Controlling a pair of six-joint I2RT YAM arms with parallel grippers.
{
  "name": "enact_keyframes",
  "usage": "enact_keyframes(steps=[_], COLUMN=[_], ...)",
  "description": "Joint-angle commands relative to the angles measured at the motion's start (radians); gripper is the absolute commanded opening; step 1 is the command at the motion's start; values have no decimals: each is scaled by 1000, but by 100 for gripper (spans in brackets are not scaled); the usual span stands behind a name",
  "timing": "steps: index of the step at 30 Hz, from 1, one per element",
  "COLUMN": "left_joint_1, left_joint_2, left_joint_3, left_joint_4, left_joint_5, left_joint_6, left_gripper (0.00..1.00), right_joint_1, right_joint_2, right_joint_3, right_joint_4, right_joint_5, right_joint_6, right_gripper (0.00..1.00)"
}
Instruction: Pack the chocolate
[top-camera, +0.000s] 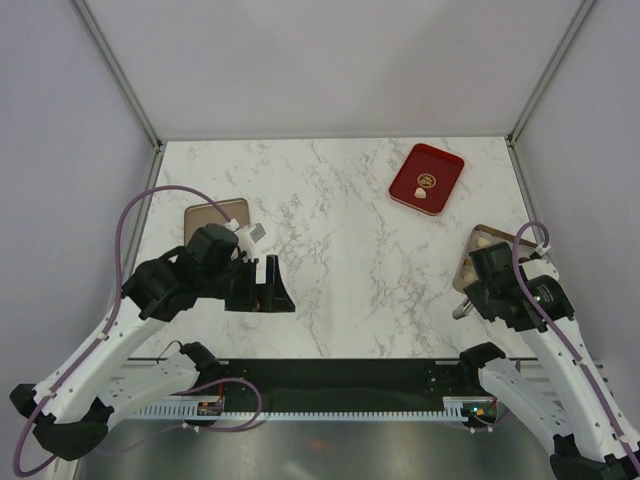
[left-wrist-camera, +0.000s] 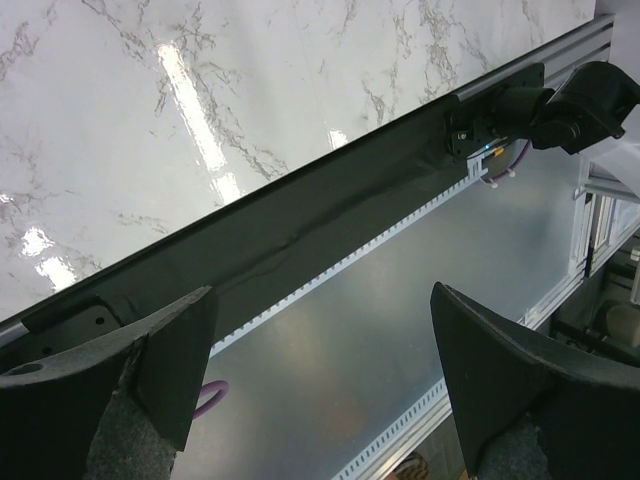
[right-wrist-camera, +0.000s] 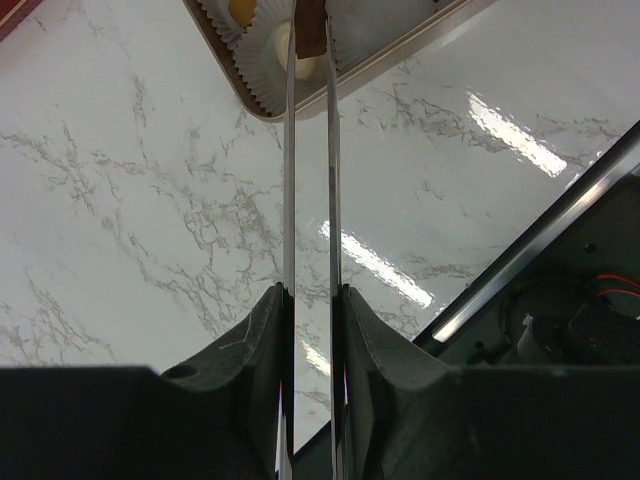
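Note:
My right gripper (right-wrist-camera: 312, 292) is shut on a pair of thin metal tongs (right-wrist-camera: 290, 160). The tong blades reach up to the tan box (right-wrist-camera: 235, 75). A dark brown chocolate (right-wrist-camera: 311, 28) sits between their tips, above a white paper cup holding a cream chocolate (right-wrist-camera: 283, 45). A yellowish piece (right-wrist-camera: 243, 10) lies in the cup beside it. In the top view a cream chocolate (top-camera: 424, 196) rests on the red tray (top-camera: 440, 165), and the right gripper (top-camera: 470, 292) covers part of the tan box (top-camera: 488, 240). My left gripper (top-camera: 270, 285) is open and holds nothing; its wrist view shows the left gripper (left-wrist-camera: 325, 340) over the table's near edge.
A tan lid-like tray (top-camera: 222, 212) lies at the left, partly behind the left arm. The black strip (left-wrist-camera: 300, 240) and metal rail along the table's near edge run under the left gripper. Grey walls enclose the marble table (top-camera: 330, 220).

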Motion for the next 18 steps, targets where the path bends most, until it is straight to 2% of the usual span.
enact_keyframes(steps=[1, 10, 18], left_joint_1=[-12, -33, -49], left_joint_2=[-10, 4, 9], left_joint_3=[22, 39, 48], left_joint_4=[-10, -10, -13], left_joint_5=[-3, -26, -37], left_joint_6=[-4, 7, 11], left_gripper=[95, 95, 95], right_joint_1=[-7, -19, -29], right_joint_2=[-24, -42, -81], right_joint_3=[-14, -26, -51], right_joint_4=[-110, -111, -111], right_joint_5=[18, 35, 41], right_joint_6=[40, 46, 124], right_gripper=[27, 28, 27])
